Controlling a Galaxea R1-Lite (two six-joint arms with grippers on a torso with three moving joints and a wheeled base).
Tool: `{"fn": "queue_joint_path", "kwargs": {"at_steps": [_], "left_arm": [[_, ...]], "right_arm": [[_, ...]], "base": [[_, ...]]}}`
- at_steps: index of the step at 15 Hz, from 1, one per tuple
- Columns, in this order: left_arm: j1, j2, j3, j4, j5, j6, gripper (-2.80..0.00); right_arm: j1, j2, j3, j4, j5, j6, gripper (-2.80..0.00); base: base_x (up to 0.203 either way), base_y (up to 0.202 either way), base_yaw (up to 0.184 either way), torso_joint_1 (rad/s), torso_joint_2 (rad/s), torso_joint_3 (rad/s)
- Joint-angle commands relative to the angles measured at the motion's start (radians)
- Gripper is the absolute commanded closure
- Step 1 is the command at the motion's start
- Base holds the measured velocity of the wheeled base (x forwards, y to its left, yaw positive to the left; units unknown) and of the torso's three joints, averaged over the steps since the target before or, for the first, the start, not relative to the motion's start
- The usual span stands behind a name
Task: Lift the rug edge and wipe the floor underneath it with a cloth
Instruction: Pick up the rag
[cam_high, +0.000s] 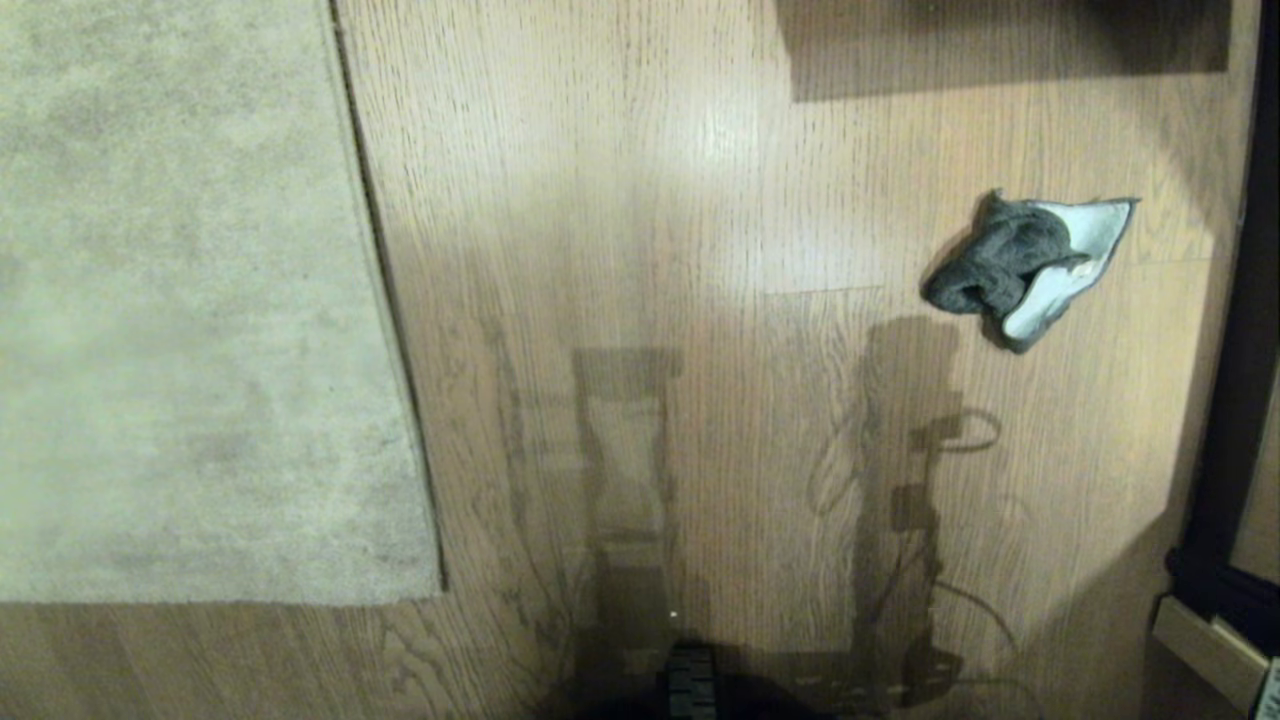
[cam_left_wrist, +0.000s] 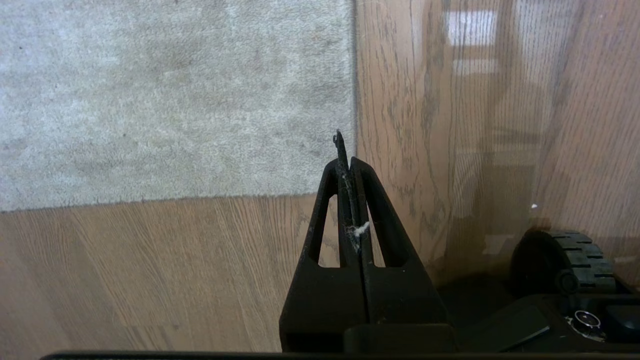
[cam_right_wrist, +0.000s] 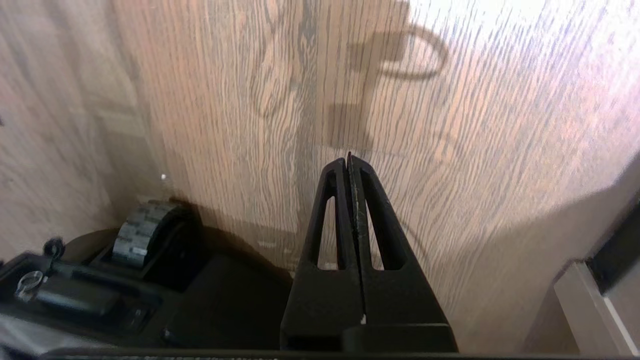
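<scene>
From the head camera I see the rug edge (cam_high: 385, 300) running away from me on my left, slanting slightly, with its near corner on the floor (cam_high: 650, 200). A broad bare stretch of planks separates it from the cloth (cam_high: 1025, 265), which lies crumpled on my right, its whitish side pointing toward a dark frame (cam_high: 1235, 420). Neither arm shows there. Each wrist camera shows its own: left gripper (cam_left_wrist: 348, 150) clenched empty above the rug corner, right gripper (cam_right_wrist: 348, 162) clenched empty over bare floor.
</scene>
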Motion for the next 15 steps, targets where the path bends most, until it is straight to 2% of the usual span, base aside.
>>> {"fn": "queue_joint_path", "kwargs": {"at_steps": [1,2,5,10,13,15], "left_arm": [[0.000,0.002,0.000,0.000,0.000,0.000,0.00],[-0.001,0.002,0.000,0.000,0.000,0.000,0.00],[0.000,0.002,0.000,0.000,0.000,0.000,0.00],[-0.002,0.002,0.000,0.000,0.000,0.000,0.00],[0.000,0.002,0.000,0.000,0.000,0.000,0.00],[0.000,0.002,0.000,0.000,0.000,0.000,0.00]], "right_arm": [[0.000,0.119,-0.004,-0.085,0.001,-0.001,0.00],[-0.001,0.155,-0.010,-0.149,0.001,0.000,-2.80],[0.000,0.236,-0.026,-0.303,0.014,0.048,-2.80],[0.003,0.338,-0.069,-0.355,0.026,0.071,-2.80],[0.032,0.409,-0.122,-0.403,0.026,0.148,-2.80],[0.036,0.451,-0.167,-0.405,0.025,0.167,-2.80]], "base": [[0.000,0.000,0.000,0.000,0.00,0.000],[0.000,0.000,0.000,0.000,0.00,0.000],[0.000,0.000,0.000,0.000,0.00,0.000],[0.000,0.000,0.000,0.000,0.00,0.000],[0.000,0.000,0.000,0.000,0.00,0.000],[0.000,0.000,0.000,0.000,0.00,0.000]]}}
